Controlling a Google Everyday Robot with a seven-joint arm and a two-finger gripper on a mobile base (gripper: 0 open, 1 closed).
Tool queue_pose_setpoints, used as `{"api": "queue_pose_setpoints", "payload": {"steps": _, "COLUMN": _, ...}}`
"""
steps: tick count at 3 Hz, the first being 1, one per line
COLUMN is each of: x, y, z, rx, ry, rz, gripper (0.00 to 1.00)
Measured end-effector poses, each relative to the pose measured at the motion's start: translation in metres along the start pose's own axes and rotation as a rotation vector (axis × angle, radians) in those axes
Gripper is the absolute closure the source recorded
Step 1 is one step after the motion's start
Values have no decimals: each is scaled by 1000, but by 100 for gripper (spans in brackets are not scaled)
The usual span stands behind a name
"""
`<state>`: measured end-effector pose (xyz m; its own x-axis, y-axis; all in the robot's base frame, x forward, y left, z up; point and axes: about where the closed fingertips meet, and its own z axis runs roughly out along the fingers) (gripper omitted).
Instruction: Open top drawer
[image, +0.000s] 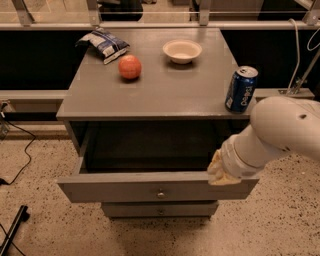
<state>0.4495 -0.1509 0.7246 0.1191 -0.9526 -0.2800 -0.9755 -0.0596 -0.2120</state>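
Camera view looks down at a speckled floor (45, 225), where a dark cable (22, 150) trails at the left. Nearest in the grey table (165, 97) is a short lower drawer front (130, 209), sitting flush. Above it the top drawer (115, 186) is pulled well out toward the camera, its deep box open and dark inside, with a small round metal knob (160, 194) at the centre of its front.

The hand (219, 172) is at the right end of that drawer front, moving up over its top edge near the corner. It is partly open and closing, but whether it is gripping the wood, I cannot tell, since the thick white arm (280, 130) reaching in from the right covers much of it.

On the tabletop, a blue can (240, 89) stands upright near the front right corner, with white lettering down its side that reads Pepsi. Farther back, a reddish round fruit (130, 67) sits left of centre. Behind it are a pale bowl (182, 51) and, near the back left corner, a crumpled snack bag (103, 44) whose print is unreadable.
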Motion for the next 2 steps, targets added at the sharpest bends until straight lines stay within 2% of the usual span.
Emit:
{"api": "queue_pose_setpoints", "payload": {"steps": 1, "x": -8, "y": -32, "z": 2, "rx": 20, "ry": -3, "rz": -5, "gripper": 60}}
{"api": "queue_pose_setpoints", "payload": {"steps": 2, "x": -13, "y": -59, "z": 17, "rx": 27, "ry": -18, "rz": 21, "gripper": 78}}
